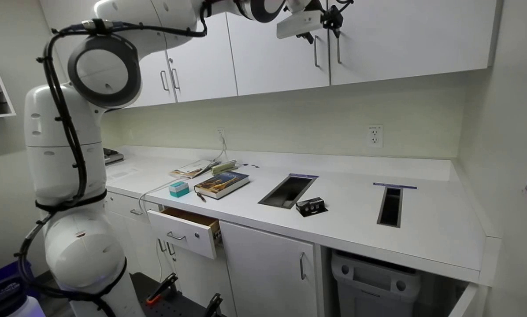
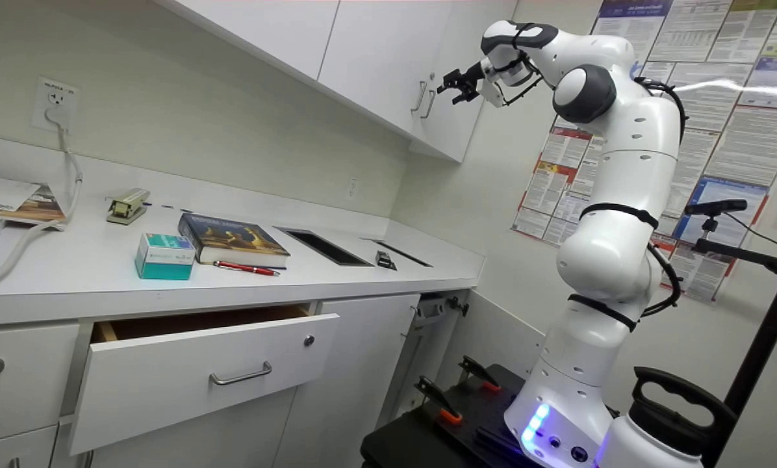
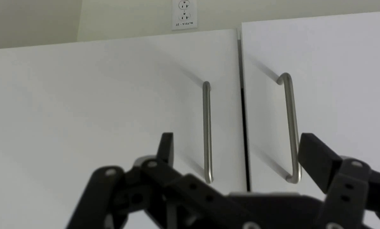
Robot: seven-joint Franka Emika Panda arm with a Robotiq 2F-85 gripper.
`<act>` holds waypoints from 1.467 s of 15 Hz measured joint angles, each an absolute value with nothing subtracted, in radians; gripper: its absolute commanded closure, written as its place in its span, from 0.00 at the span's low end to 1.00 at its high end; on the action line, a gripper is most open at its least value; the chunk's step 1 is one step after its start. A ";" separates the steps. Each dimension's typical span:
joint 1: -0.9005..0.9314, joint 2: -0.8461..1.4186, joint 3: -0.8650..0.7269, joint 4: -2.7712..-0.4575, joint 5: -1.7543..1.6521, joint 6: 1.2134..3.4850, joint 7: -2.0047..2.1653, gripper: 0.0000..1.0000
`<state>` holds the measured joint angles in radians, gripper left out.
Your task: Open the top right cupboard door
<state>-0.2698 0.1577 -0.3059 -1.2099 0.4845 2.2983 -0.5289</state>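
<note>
The top right cupboard door (image 1: 413,39) is plain white and shut; it also shows in an exterior view (image 2: 457,127) and fills the left of the upside-down wrist view (image 3: 91,111). Its silver bar handle (image 1: 338,49) is near its left edge and stands between the fingers in the wrist view (image 3: 207,133). My gripper (image 1: 323,37) is open and empty in front of the handles, also seen in an exterior view (image 2: 449,93) and the wrist view (image 3: 237,143). One fingertip overlaps the neighbouring handle in the wrist view; I cannot tell whether they touch.
The narrower upper door (image 1: 276,61) has its own handle (image 3: 291,127) close by, across the gap. Below, the counter (image 1: 439,207) holds a book (image 1: 221,184), a teal box (image 1: 179,189) and a black box (image 1: 311,206). A drawer (image 1: 182,233) stands open.
</note>
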 measured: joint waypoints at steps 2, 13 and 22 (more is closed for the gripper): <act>-0.268 0.161 -0.306 -1.210 0.483 2.303 -0.527 0.00; -0.265 0.223 -0.306 -1.206 0.468 2.387 -0.524 0.00; -0.265 0.291 -0.307 -1.158 0.470 2.424 -0.508 0.00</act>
